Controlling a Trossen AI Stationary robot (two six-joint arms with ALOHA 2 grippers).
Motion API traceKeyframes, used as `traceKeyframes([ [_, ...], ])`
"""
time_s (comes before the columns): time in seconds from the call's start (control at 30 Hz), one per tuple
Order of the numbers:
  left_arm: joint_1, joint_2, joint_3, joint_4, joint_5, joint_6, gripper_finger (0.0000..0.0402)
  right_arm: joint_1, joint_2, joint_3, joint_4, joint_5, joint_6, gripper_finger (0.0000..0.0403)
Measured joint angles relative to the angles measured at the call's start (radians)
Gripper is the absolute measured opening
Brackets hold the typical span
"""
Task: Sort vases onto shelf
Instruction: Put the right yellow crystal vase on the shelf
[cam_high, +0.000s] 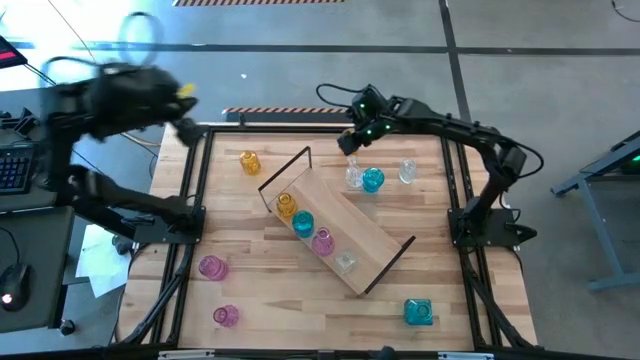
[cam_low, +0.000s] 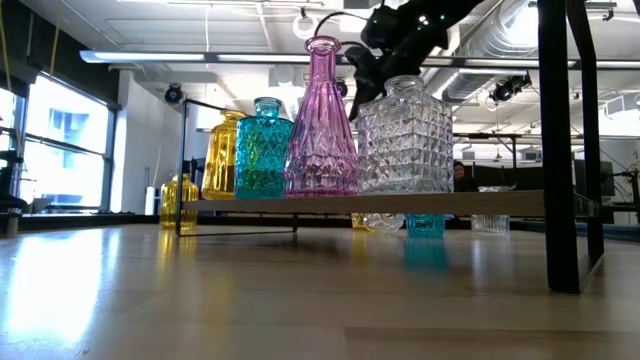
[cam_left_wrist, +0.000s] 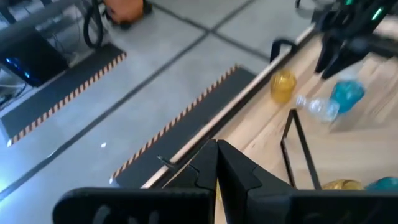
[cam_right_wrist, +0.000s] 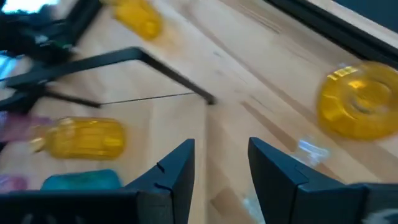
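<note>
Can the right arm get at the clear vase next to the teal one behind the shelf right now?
Probably yes: the right gripper hangs open just above the clear vase, with nothing between them.

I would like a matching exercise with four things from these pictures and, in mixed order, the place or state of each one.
Things:
1. amber vase
2. square teal vase
3. left claw
4. right claw

Places or states:
A. shut, held off the table's far left corner
B. on the shelf, at the row's far end
C. open, above the table's far side
D. on the table, off the shelf, near the front edge

Pairs: 1-B, 2-D, 3-A, 4-C
</note>
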Motion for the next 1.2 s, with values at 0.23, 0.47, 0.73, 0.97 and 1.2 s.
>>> traceKeyframes([
  [0.23, 0.000, -0.137, 0.001, 0.000, 0.000, -0.002, 0.0000, -0.018, 0.001, 0.000, -0.078, 0.141, 0.039, 0.0133],
  [0.47, 0.000, -0.199, 0.001, 0.000, 0.001, -0.028, 0.0000, -0.082, 0.048, 0.000, -0.003, 0.069, -0.034, 0.0133],
  [0.73, 0.000, -0.193, 0.000, 0.000, 0.003, -0.053, 0.0000, -0.092, 0.126, 0.000, 0.006, 0.025, -0.188, 0.0133],
  [0.97, 0.000, -0.167, 0.000, 0.000, 0.003, -0.080, 0.0000, -0.113, 0.128, 0.000, 0.022, 0.050, -0.322, 0.0133],
  [1.2, 0.000, -0.125, 0.000, 0.000, 0.003, -0.106, 0.0000, -0.159, 0.148, 0.000, 0.025, 0.026, -0.395, 0.0133],
])
